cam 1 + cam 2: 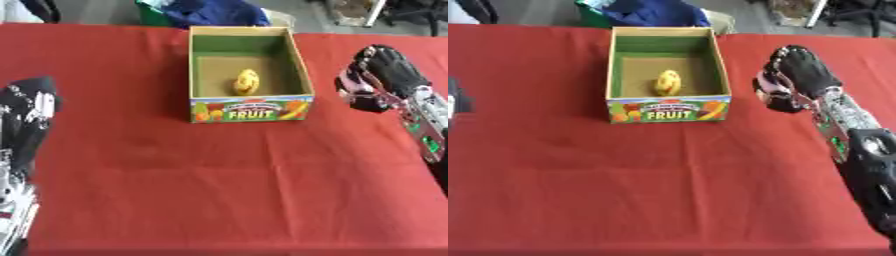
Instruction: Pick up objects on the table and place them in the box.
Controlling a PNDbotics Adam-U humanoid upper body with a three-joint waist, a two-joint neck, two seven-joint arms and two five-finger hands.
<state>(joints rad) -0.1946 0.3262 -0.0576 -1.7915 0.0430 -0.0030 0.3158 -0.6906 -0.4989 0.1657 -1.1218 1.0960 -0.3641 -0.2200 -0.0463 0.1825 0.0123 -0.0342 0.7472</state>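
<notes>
Left eye view is showing a yellow fruit [247, 82] lying inside the FRUIT box [250, 111] at twelve o'clock; nothing else is waiting on the red-clothed desk [219, 190], so the task looks nearly done. The right hand [378, 80], curled and empty, is hovering at three o'clock; the left hand [26, 115], fingers relaxed, at nine o'clock.

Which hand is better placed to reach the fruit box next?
Probably right. The right hand hangs beside the box, level with its right wall. The left hand sits at the table's left edge, far from it. A yellow object already lies inside.
</notes>
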